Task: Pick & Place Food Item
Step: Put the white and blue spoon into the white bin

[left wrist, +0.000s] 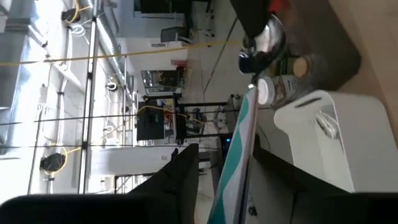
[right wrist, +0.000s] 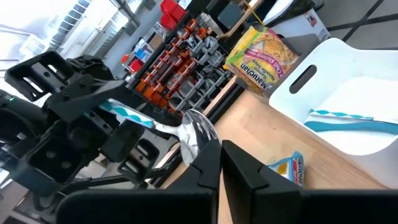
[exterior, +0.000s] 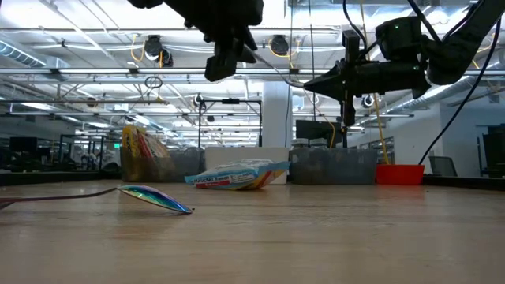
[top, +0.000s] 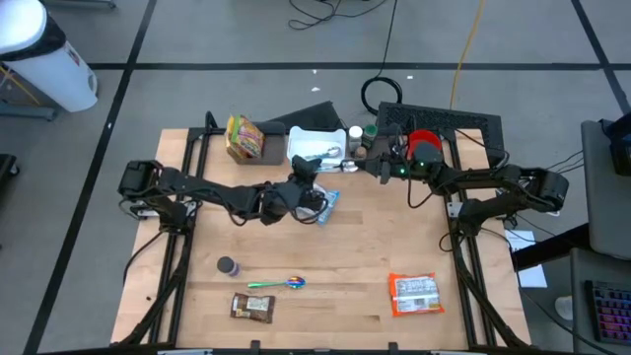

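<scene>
A blue-and-white food packet (top: 328,202) lies flat on the table in front of the white bin (top: 314,144); it also shows in the low view (exterior: 237,175). My left gripper (top: 312,187) hangs high above it (exterior: 230,49), partly open around the thin teal-and-white handle of a silver spoon. My right gripper (top: 367,164) is by the bin's right side, raised, shut on the spoon's bowl. A similar spoon with a teal-and-white handle (right wrist: 342,118) lies in the bin. My left gripper has the teal-and-white handle (left wrist: 231,180) between its two fingers, lifted clear of the table. The handle runs on past the fingertips to the spoon's bowl at my right gripper; it also shows in the right wrist view (right wrist: 132,116). My right gripper holds the silver spoon by its bowl. The bowl (right wrist: 199,132) sticks out past the fingertips, clear of the table.
A yellow noodle pack (top: 245,136) stands left of the bin; jars (top: 357,138) are in a dark grey bin to its right, with a red bowl (top: 424,146) beside it. Nearer lie a small cup (top: 229,265), an iridescent spoon (top: 281,284), a brown bar (top: 251,308) and an orange packet (top: 414,294).
</scene>
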